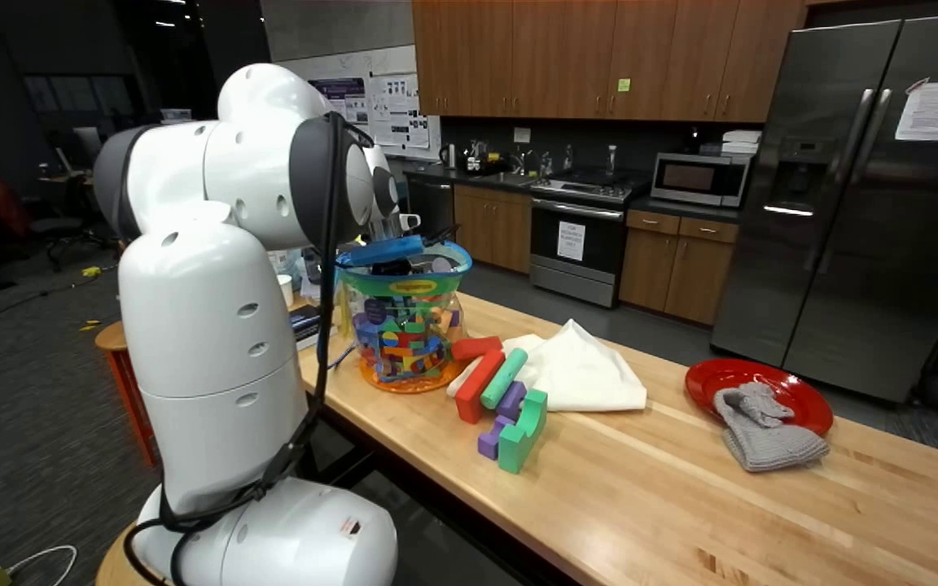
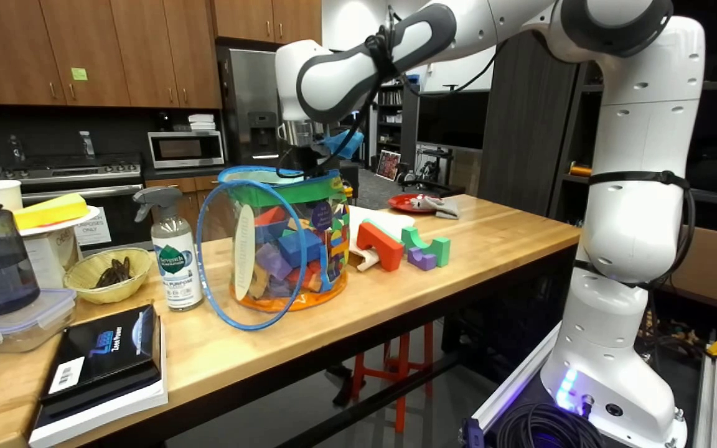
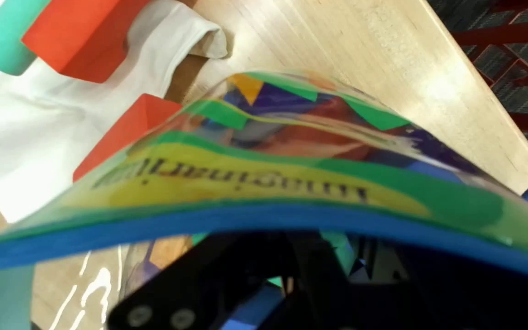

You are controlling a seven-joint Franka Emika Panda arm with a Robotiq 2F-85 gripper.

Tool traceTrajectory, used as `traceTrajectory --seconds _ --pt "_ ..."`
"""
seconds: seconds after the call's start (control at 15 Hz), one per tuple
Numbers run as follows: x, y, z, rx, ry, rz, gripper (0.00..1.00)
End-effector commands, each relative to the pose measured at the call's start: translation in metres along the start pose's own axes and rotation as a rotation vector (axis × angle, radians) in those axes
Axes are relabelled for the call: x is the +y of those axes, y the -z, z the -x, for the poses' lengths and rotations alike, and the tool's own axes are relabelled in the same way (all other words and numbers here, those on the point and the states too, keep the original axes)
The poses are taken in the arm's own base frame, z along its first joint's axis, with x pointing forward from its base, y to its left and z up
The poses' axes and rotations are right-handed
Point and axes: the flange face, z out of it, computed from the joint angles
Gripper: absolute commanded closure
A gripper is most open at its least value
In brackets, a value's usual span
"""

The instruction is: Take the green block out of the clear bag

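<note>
Clear bag point(image 1: 416, 286) stands upright on bench point(image 1: 640, 505), top open, multicol. blocks point(image 2: 293, 249) inside. Pincer point(image 3: 284, 256) reaches down inside blue rim point(image 3: 245, 222); tips dark, part. hidden, mostly closed, likely on something. Green pc point(image 3: 341, 250) shows beside it, wrist view. Outside bag: green arch point(image 1: 523, 433), green cylinder point(image 1: 504, 379), nr white cloth point(image 1: 587, 373).

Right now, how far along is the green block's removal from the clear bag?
Done: clear bag open, lid flap hanging. In hand: end effector inside the blue rim, green piece beside it; grasp hidden. Left, likely: lift-out, since that piece sits below the rim. Loose green block on the table: origin unclear.
</note>
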Motion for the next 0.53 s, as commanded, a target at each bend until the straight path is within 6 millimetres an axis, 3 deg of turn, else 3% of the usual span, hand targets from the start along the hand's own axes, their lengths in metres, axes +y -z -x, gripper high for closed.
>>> traceTrajectory --seconds 0.0,0.47 --pt "0.015 0.03 0.005 0.049 0.018 0.044 0.95" --pt "0.049 0.08 -0.003 0.161 0.022 0.113 0.94"
